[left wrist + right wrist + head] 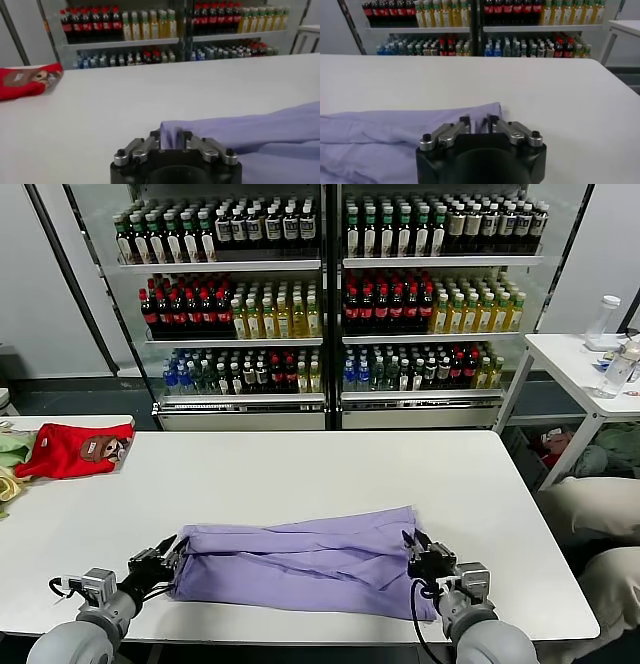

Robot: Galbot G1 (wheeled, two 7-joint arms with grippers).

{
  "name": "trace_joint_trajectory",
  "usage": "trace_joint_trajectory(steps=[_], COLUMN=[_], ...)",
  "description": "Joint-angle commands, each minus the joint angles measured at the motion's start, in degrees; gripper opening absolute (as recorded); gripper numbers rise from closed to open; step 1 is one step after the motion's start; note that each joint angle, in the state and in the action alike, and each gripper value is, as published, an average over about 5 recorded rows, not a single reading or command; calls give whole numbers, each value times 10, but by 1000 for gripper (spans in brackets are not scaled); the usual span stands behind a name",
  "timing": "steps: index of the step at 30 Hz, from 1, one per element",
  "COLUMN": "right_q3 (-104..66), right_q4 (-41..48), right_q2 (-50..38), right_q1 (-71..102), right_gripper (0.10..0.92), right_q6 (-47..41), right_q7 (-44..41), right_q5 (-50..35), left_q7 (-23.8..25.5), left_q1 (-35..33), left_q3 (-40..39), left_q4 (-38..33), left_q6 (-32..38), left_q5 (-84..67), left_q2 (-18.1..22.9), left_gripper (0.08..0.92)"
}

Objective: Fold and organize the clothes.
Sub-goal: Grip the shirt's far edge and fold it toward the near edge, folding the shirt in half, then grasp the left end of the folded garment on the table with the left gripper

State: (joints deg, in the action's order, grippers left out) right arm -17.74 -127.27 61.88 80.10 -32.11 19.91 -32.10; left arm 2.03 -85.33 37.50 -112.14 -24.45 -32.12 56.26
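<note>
My lavender T-shirt (300, 566) lies folded into a long band across the near part of the white worktop (300, 474), running from my left side to my right. My left pincer (172, 554) sits at the left end of the band; in the left wrist view a bunched corner of the cloth stands between its fingers (200, 145), which are parted a little around it. I cannot tell whether they are pinching it or only touching. My right pincer (412, 549) sits at the right end of the band, near its far corner. In the right wrist view the fingers (502, 125) are slightly apart with the shirt's edge just in front of them, and again I cannot tell whether cloth is gripped. A red shirt (72, 450) lies at the far left edge of the worktop, well apart from mine. Behind the worktop stand coolers (330, 304) full of bottles.
</note>
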Motion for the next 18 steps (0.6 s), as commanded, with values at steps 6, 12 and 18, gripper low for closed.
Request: trace_joint_trajectory(steps=[6, 12, 18], right_q3=[-32, -29, -20], right_q4=[-68, -67, -59], right_q2=[17, 24, 22], right_q1=[78, 86, 90], right_gripper=[639, 793, 822], right_q6=[-9, -9, -6], right_q7=[-5, -10, -13], right_q5=[34, 52, 73], left_q7=[-137, -153, -160], left_q1=[9, 16, 29], left_q3=[-27, -38, -45], left_q4=[-28, -3, 8], left_q6=[-41, -54, -53], left_q5=[-43, -51, -53], left_q2=[70, 73, 84], left_gripper=[638, 788, 821])
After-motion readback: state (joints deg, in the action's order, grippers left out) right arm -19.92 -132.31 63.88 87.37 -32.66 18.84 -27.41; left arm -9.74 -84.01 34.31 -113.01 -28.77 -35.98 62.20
